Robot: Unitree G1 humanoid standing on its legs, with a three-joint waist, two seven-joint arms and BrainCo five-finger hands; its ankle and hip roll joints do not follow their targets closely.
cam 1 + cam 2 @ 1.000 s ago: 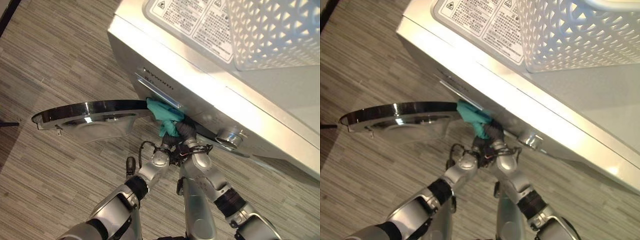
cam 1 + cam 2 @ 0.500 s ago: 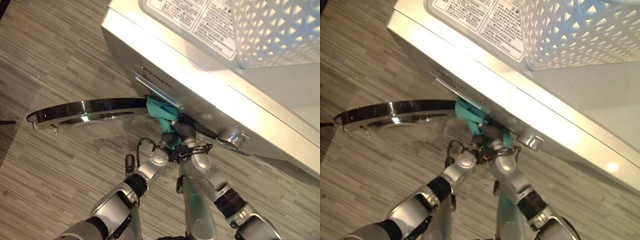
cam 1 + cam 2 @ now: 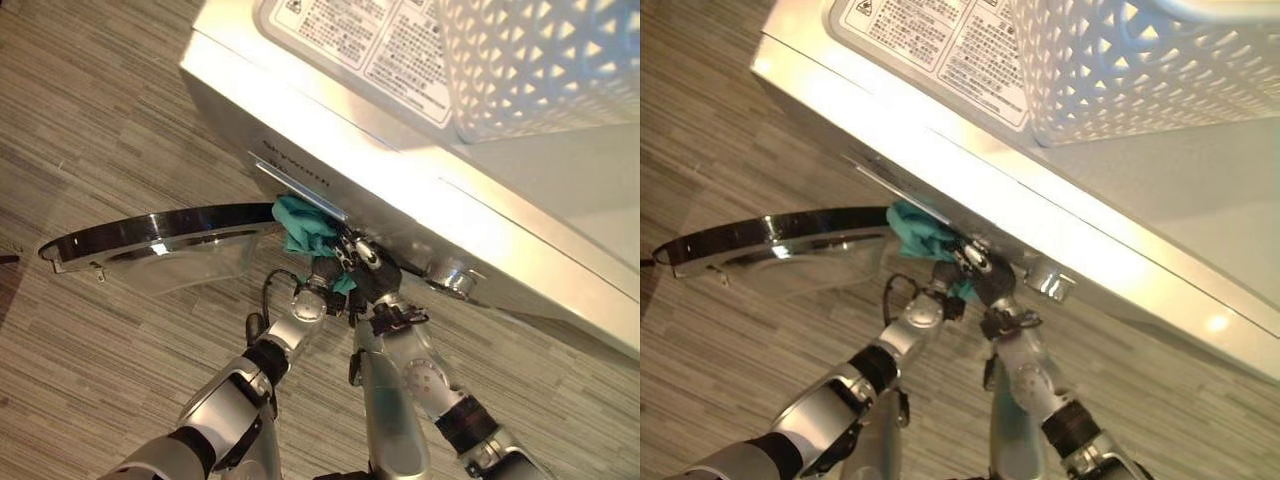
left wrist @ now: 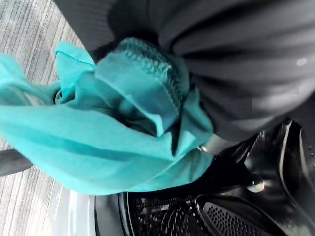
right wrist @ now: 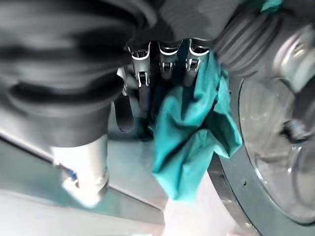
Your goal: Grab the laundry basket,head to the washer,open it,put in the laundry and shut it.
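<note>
The silver washer [image 3: 400,190] stands in front of me with its round door [image 3: 160,235] swung open to my left. A teal cloth [image 3: 300,225] bunches at the mouth of the opening, just under the front panel. My left hand [image 3: 322,272] is shut on the cloth [image 4: 98,137], with the dark drum [image 4: 197,216] right behind it. My right hand [image 3: 372,280] is pressed close beside the left. Its fingers [image 5: 165,64] reach fairly straight into the opening, against the cloth [image 5: 197,132]. The white lattice laundry basket [image 3: 540,60] sits on top of the washer at the right.
A chrome knob [image 3: 450,278] juts from the washer's front just right of my hands. The open door hangs low over the wood-look floor [image 3: 100,120] on my left. Warning labels [image 3: 360,40] cover the washer's top beside the basket.
The left hand has closed on the teal cloth, while the right hand has opened and moved up a little. The cloth is still just under the front panel. The view has also shifted toward the washer.
</note>
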